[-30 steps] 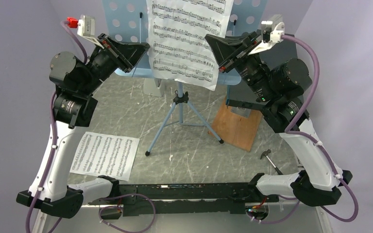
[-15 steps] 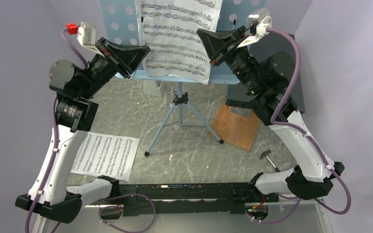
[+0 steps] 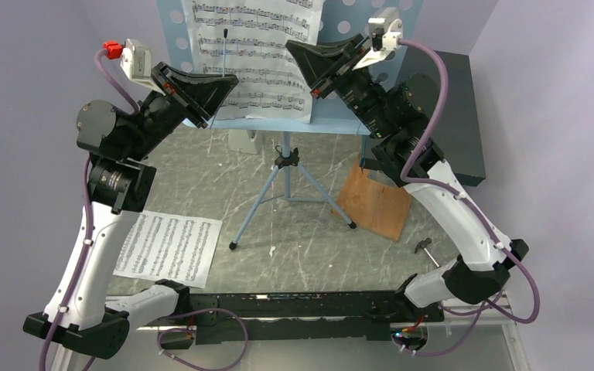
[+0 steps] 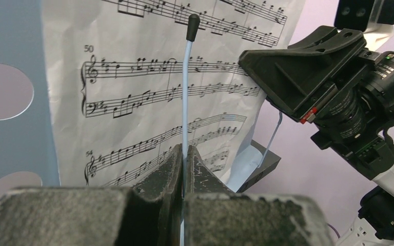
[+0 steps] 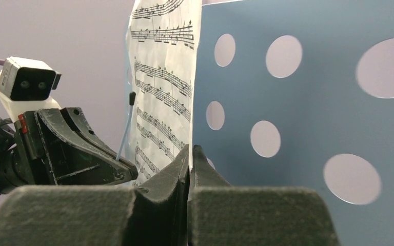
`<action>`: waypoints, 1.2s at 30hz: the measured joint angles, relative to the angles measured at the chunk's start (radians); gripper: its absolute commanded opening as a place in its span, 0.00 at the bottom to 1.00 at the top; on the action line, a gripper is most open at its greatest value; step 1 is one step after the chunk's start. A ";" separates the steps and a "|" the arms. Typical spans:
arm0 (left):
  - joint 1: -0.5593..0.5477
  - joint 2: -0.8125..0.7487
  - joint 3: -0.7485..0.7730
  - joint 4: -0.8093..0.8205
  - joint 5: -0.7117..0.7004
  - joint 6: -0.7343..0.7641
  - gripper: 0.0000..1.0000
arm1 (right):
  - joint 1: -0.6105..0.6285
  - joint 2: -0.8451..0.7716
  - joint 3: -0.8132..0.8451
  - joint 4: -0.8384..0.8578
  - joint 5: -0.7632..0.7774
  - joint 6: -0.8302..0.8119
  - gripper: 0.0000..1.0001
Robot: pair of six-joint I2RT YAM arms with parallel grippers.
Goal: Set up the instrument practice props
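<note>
The light blue perforated music stand [image 3: 176,46] stands on its tripod legs [image 3: 267,197] at the back. A white sheet-music page [image 3: 251,54] lies against its desk. My left gripper [image 3: 228,81] is shut on the stand's thin blue page-retaining arm [image 4: 185,92], which stands in front of the page [image 4: 133,77]. My right gripper [image 3: 294,50] is shut on the page's right edge [image 5: 182,92], in front of the desk [image 5: 297,102]. A second page [image 3: 168,247] lies flat on the table at the front left. The grey-white metronome [image 3: 241,141] is mostly hidden behind the stand.
A big dark box [image 3: 464,116] behind a wooden board [image 3: 375,202] stands at the right, close to my right arm. A small hammer [image 3: 425,246] lies near the front right. Purple walls close in both sides.
My right gripper has moved left with the page, sliding it leftward across the stand's desk. The left gripper has kept its hold and barely moved.
</note>
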 measured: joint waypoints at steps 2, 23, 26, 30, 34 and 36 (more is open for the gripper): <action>0.000 0.000 0.000 0.000 0.001 0.002 0.00 | 0.000 0.016 0.000 0.021 -0.016 0.014 0.00; 0.000 0.000 -0.003 0.011 0.011 0.001 0.00 | 0.013 0.126 0.043 0.142 -0.092 0.070 0.00; 0.000 0.000 -0.003 0.011 0.011 0.001 0.18 | 0.019 0.127 0.043 0.143 -0.093 0.066 0.00; -0.001 -0.010 -0.011 0.007 0.008 -0.005 0.56 | 0.024 0.127 0.045 0.141 -0.090 0.060 0.26; -0.002 -0.049 -0.028 -0.016 -0.002 -0.018 0.83 | 0.028 0.126 0.050 0.124 -0.066 0.056 0.38; -0.002 -0.069 -0.028 -0.030 -0.011 -0.016 0.93 | 0.034 0.119 0.050 0.109 -0.060 0.056 0.44</action>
